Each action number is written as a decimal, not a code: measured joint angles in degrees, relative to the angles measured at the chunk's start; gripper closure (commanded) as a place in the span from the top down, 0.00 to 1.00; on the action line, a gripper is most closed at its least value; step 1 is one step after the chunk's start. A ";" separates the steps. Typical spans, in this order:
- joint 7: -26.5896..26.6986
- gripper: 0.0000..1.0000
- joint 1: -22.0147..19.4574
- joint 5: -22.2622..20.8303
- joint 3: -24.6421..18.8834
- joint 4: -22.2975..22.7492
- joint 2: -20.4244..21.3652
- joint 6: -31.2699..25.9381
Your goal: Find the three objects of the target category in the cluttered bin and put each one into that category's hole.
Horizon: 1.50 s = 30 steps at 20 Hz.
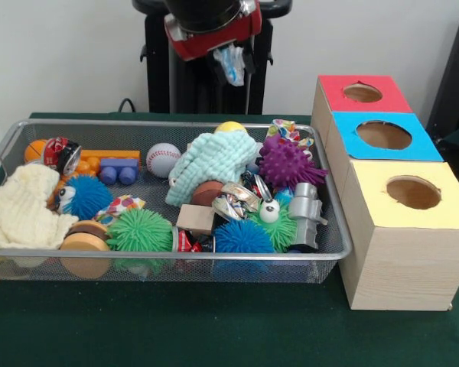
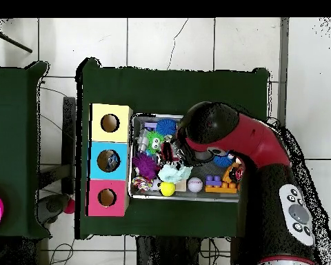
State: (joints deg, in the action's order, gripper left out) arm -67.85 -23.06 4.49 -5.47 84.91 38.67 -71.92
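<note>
The silver wire mesh bin stands on the green table, full of toys; it also shows in the overhead view. The blue-panelled hole is the middle one of the pale wooden box, right of the bin, and shows in the overhead view too. My gripper hangs high above the bin's middle, shut on a small pale blue and white crumpled thing. In the overhead view my red arm hides the gripper and the bin's middle.
The bin holds a purple spiky ball, a baseball, a teal knitted cloth, a green spiky ball, a blue spiky ball, a cream cloth, crushed cans and a grey toy. Red hole, yellow hole.
</note>
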 measured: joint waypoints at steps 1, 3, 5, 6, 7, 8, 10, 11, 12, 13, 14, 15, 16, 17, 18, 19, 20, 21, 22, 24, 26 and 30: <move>0.00 0.00 0.38 0.02 0.28 -0.16 0.42 0.04; -0.38 0.00 1.98 0.02 1.84 -0.97 0.71 1.15; -1.08 0.00 3.10 0.15 2.81 -1.49 0.24 3.13; -1.54 0.00 3.71 0.27 3.29 -1.70 -0.07 4.44; -2.08 0.00 4.09 0.65 3.48 -1.63 -0.32 5.88; -2.68 0.00 4.40 1.25 3.53 -1.49 -0.58 7.59; -4.97 0.00 4.91 4.56 3.35 -0.37 -1.30 14.36; -5.64 0.00 4.92 5.78 3.22 0.10 -1.46 16.36; -6.31 0.00 4.92 7.00 3.09 0.56 -1.63 18.36; -6.85 0.00 4.91 8.01 2.98 1.01 -1.73 20.03; -8.06 0.00 4.85 10.33 2.75 2.25 -1.85 23.91; -8.48 0.00 4.83 11.23 2.65 2.81 -1.87 25.44; -9.37 0.00 4.79 13.04 2.42 4.10 -1.86 28.72; -9.67 0.00 4.78 13.70 2.32 4.65 -1.85 29.94; -10.31 0.00 4.78 15.62 1.89 6.47 -1.88 33.51; -10.36 0.00 4.81 16.17 1.73 7.03 -1.90 34.47; -10.36 0.00 4.83 16.54 1.60 7.48 -1.93 35.11; -10.36 0.00 4.92 17.00 1.47 8.11 -1.97 35.51; -10.36 0.00 5.01 17.46 1.35 8.73 -2.00 35.91; -10.36 0.00 5.40 18.14 1.35 9.65 -2.12 35.91; -10.36 0.00 5.98 18.93 1.34 10.38 -2.31 35.90; -10.48 0.00 7.47 20.75 1.34 11.06 -2.55 35.78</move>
State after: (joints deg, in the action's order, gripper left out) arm -78.33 -15.58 25.24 -4.13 95.96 36.12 -36.14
